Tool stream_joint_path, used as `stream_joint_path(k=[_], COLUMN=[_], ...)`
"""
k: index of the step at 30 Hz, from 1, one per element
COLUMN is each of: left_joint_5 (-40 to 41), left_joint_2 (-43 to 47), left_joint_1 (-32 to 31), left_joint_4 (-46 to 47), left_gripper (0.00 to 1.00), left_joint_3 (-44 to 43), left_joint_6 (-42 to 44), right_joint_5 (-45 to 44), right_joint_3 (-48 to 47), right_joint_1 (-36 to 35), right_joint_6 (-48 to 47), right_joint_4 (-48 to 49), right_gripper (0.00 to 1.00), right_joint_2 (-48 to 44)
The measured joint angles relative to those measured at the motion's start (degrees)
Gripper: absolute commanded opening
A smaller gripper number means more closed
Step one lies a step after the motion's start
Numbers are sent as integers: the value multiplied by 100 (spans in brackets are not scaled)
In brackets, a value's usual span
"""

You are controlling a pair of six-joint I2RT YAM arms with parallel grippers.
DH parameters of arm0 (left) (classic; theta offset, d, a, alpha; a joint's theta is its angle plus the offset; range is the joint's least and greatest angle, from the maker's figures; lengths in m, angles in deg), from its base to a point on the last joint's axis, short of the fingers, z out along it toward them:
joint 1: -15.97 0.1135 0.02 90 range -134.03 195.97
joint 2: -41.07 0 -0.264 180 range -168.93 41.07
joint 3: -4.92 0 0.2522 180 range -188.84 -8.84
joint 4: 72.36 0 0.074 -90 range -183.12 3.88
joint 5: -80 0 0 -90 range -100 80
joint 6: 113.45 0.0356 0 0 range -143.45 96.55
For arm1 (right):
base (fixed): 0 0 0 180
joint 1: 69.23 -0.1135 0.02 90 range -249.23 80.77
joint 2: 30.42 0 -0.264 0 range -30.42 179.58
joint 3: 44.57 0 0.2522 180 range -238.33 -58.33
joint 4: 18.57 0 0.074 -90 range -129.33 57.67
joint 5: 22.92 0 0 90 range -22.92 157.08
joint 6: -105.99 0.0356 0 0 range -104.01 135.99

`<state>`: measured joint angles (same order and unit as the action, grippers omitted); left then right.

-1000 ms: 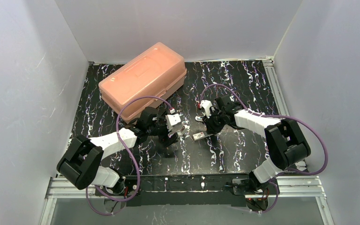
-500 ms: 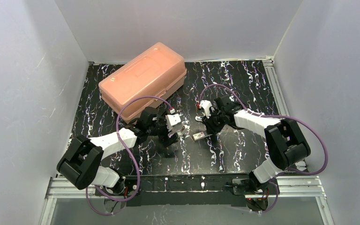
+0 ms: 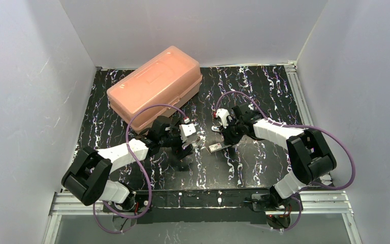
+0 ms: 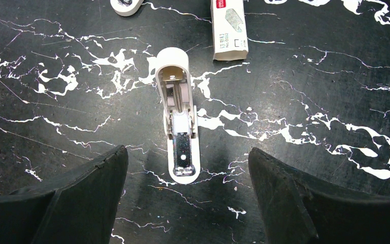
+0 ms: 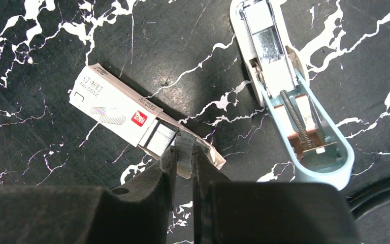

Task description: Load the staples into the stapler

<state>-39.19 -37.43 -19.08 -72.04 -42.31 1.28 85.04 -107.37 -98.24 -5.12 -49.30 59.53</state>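
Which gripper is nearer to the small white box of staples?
Right. The right gripper is at the open end of the staple box, shut on the staple strip sticking out of it. The left gripper hangs open above the stapler, with the box farther off.

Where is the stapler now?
In the left wrist view, the stapler lies open mid-frame, just ahead of the left pincer; the staple box sits beyond it.

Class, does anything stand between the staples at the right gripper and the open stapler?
The staple box. Its body separates the staples, pinched by the right gripper at the mouth of the staple box, from the open stapler.
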Motion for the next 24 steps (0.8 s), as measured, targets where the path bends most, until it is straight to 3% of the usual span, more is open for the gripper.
stream_joint_path(k=[11, 19, 24], left_joint_5=[0, 2, 0], left_joint_2=[0, 0, 0], left_joint_1=[2, 2, 2], left_joint_4=[0, 0, 0], left_gripper=[86, 86, 86], left_joint_3=[-2, -2, 0], left_joint_6=[37, 39, 44], right_joint_5=[-92, -144, -146], right_joint_3=[-111, -127, -129], right_joint_1=[0, 0, 0], right_joint_6=[-11, -68, -101], right_joint_4=[-79, -221, -267], right_gripper=[18, 33, 36], right_joint_2=[-2, 0, 0])
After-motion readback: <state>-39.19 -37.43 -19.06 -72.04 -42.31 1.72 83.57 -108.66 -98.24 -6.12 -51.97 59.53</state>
